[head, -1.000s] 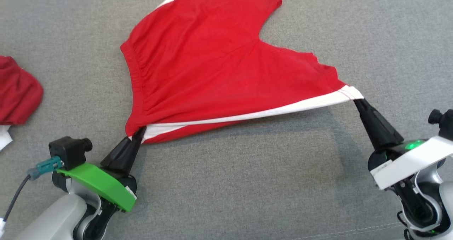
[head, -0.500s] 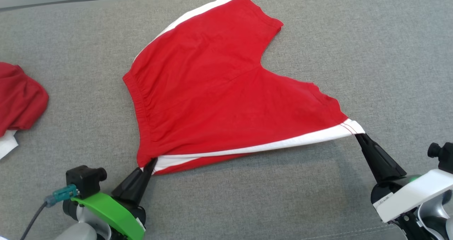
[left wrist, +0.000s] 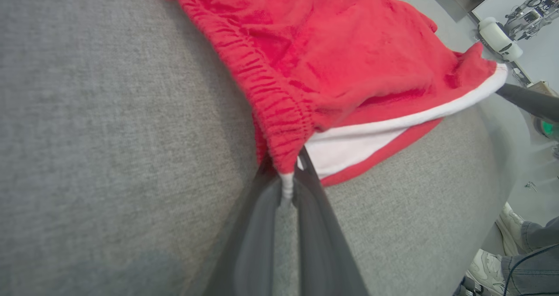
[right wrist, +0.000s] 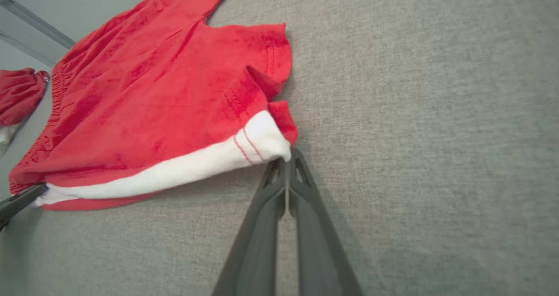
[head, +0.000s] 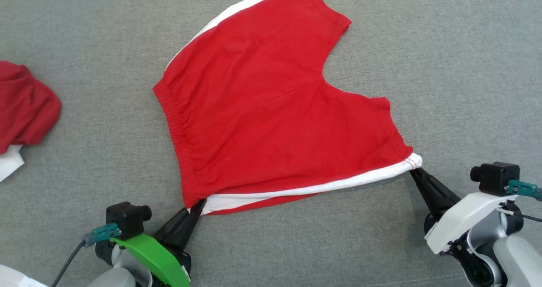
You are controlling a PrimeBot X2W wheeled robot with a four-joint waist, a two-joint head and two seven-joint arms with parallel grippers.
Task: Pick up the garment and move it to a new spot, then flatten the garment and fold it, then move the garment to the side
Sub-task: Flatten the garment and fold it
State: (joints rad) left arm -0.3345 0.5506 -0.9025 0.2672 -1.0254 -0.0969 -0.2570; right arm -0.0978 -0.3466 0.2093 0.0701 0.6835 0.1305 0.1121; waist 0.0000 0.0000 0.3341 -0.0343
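You're in the flattening step: your left gripper [head: 199,204] is clamped on the waistband corner of the shorts [head: 271,109] and your right gripper [head: 413,173] on the hem corner, so next, I judge, lay that taut edge down onto the grey surface [head: 465,45] before folding.

The garment [head: 271,109] lies on the surface [head: 444,67] (another cloth [head: 25,105] left).

A gray cloth-covered counter [head: 444,45] spreads across the scene. At its left edge lies a crumpled red cloth [head: 25,109] with a white piece [head: 9,163] touching its near side. Beyond the counter's edge, a person's pale sneaker [left wrist: 484,265] and jeans leg [left wrist: 530,265] stand on the floor.
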